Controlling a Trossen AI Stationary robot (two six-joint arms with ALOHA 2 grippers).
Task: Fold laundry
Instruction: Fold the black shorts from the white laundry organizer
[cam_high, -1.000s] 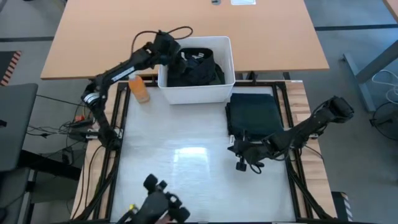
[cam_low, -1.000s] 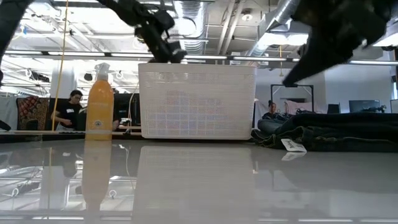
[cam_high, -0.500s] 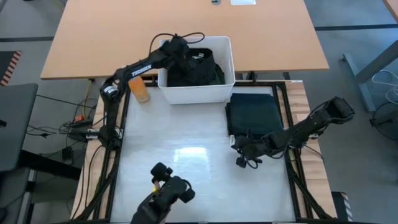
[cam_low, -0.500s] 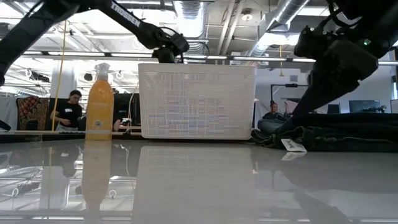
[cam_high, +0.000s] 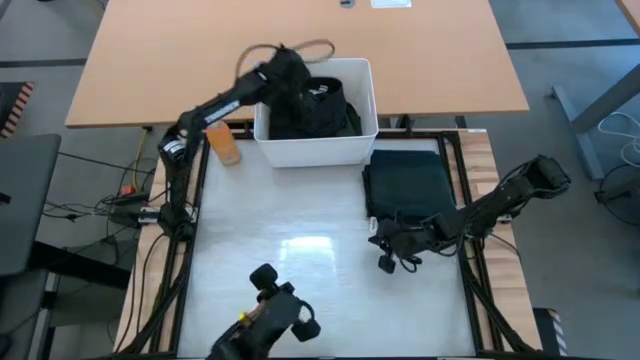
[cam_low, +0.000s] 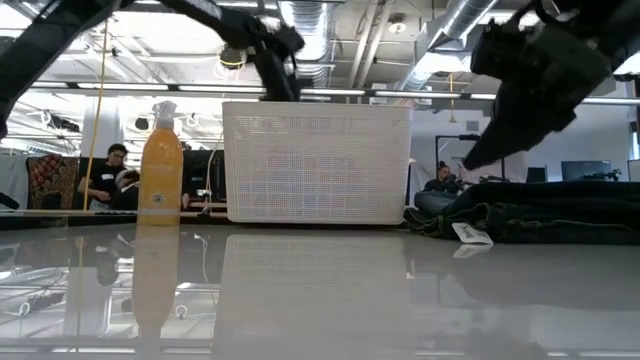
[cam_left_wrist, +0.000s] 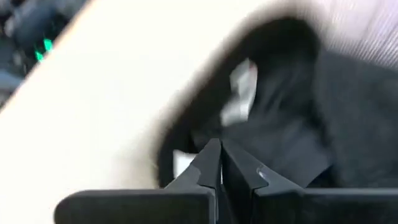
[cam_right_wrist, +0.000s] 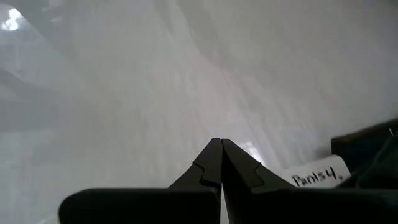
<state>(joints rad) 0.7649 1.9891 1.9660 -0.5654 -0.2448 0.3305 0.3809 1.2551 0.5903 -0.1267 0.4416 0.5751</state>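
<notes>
Left gripper (cam_high: 285, 68) now clamped shut over white bin (cam_high: 366, 110) of dark laundry (cam_high: 318, 108), right gripper (cam_high: 385, 243) closed beside folded garment (cam_high: 408, 182)

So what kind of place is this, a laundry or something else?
Probably a robotics lab or open workshop, not a laundry. Bare ducts and pipes run along the ceiling, people sit at desks behind the table, and a robot arm works over a white bin of clothes.

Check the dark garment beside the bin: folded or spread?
Folded: the dark garment lies as a neat rectangle right of the white bin, a tag showing at its edge.
</notes>
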